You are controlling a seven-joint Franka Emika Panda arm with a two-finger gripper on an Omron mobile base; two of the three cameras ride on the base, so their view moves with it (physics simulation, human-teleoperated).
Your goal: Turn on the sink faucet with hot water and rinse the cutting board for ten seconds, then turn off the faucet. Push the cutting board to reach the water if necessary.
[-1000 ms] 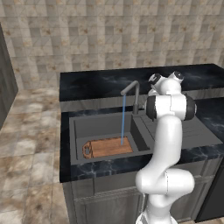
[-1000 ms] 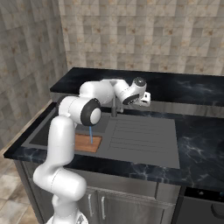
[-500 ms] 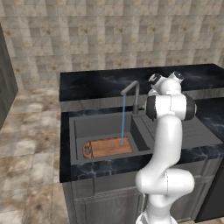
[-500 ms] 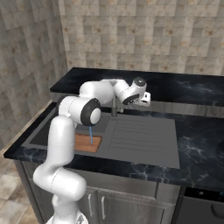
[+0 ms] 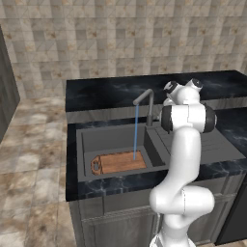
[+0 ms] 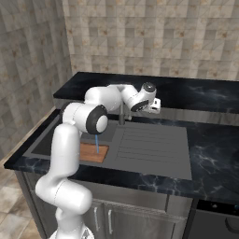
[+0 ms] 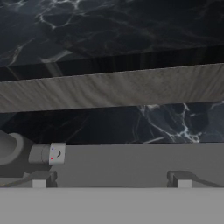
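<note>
Reaching over the sink [image 5: 91,137], hand [image 6: 150,105] by the faucet [image 5: 146,102] w/ fingers apart.

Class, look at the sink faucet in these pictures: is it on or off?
On. A thin blue stream of water falls from the faucet spout onto the cutting board in the sink.

No readable text, labels or numbers; renders perhaps too coarse.

Both base views look forward and down on the sink [image 5: 116,140] [image 6: 154,149] from behind, one from its left, one from its right. The hand view sits close to the right of the faucet [image 7: 26,153], facing the tabletop [image 7: 109,26].
</note>
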